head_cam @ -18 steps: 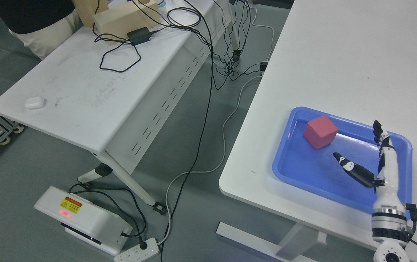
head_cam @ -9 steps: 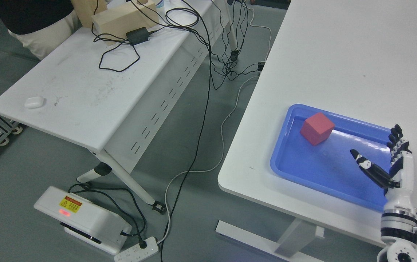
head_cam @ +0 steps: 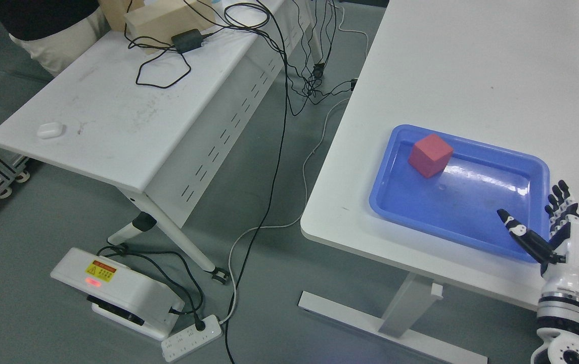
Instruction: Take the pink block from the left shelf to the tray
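1. In the head view, you see your right hand (head_cam: 554, 235) rising from the lower right corner of the picture, at the near right corner of the blue tray (head_cam: 471, 222).
2. Its fingers (head_cam: 560, 199) are stretched out straight and the thumb (head_cam: 522, 237) is splayed well away from them, so the hand is wide and holds nothing.
3. The thumb reaches over the tray's near right rim; you cannot tell whether it touches the rim.
4. The pink block (head_cam: 430, 155) lies inside the tray, in its far left part, turned with one corner toward you.
5. The block is well apart from your hand, with bare tray floor between them.
6. The tray rests on the white table (head_cam: 471, 65) at the right, near its front edge.
7. Your left arm does not show in this view.
8. To the left stands a second white desk (head_cam: 117, 126), with grey floor between the two.
9. On that desk you see a small white case (head_cam: 49, 130) near its left edge, and a black power adapter (head_cam: 188, 39) with looping cables beside a pale wooden block (head_cam: 160, 20) at its far end.
10. A person (head_cam: 41, 25) stands behind the desk at the top left, only partly in the picture.
11. On the floor in front lie a white box (head_cam: 117, 290) with a yellow warning label and a white power strip (head_cam: 190, 338) just beside it.
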